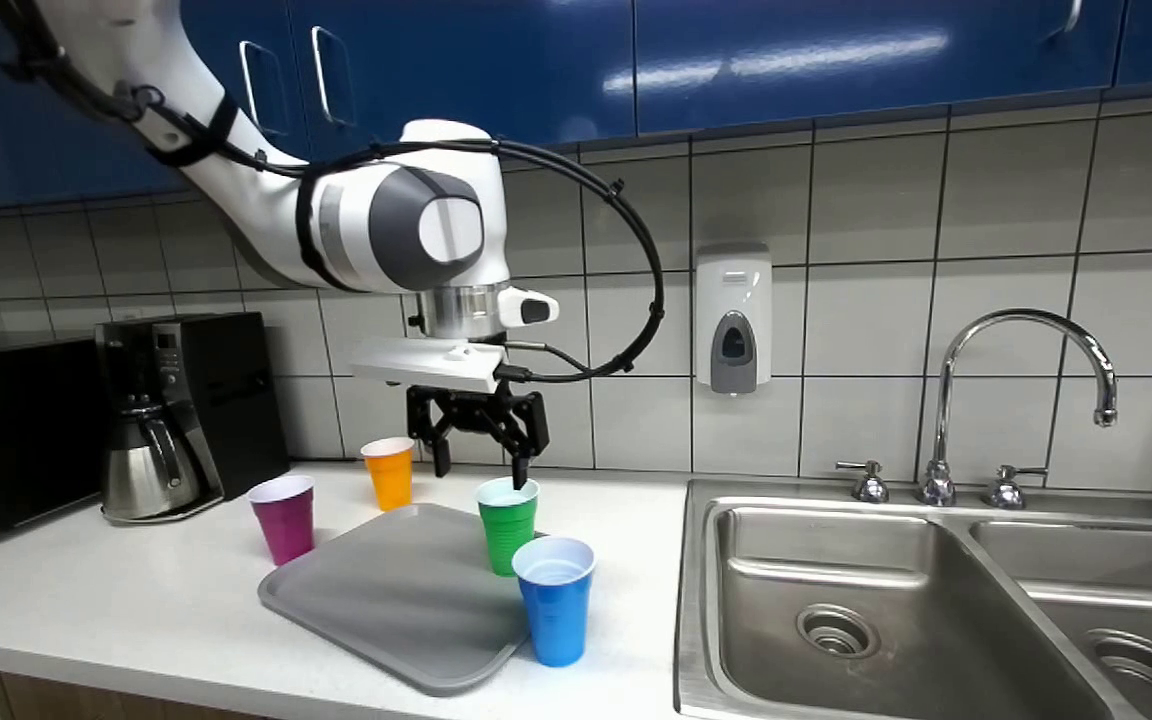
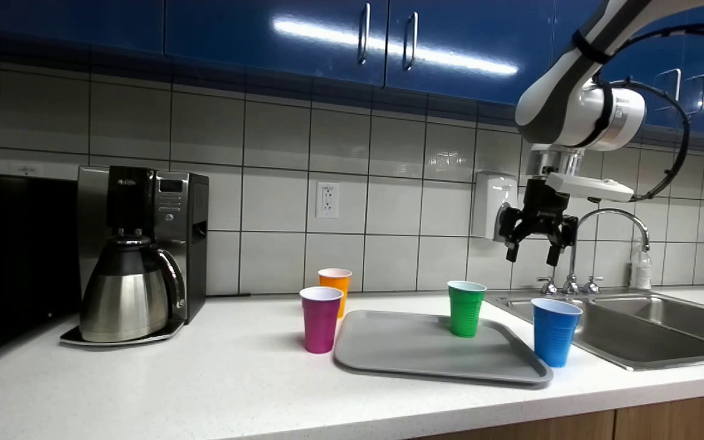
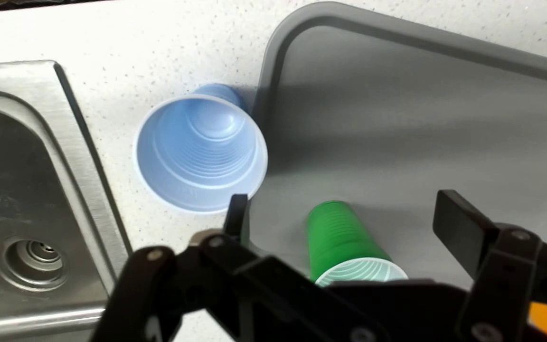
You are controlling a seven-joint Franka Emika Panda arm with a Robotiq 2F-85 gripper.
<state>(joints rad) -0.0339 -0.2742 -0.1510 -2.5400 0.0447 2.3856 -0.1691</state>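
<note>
I report the fingers (image 3: 463, 232) spread and holding nothing; the green cup (image 3: 341, 237) stands upright on the gray tray (image 3: 420, 142), below their level, showing between them in the wrist view.

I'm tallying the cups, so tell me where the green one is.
In both exterior views, the green cup stands on the right side of the gray tray, behind and to the left of the blue cup.
</note>
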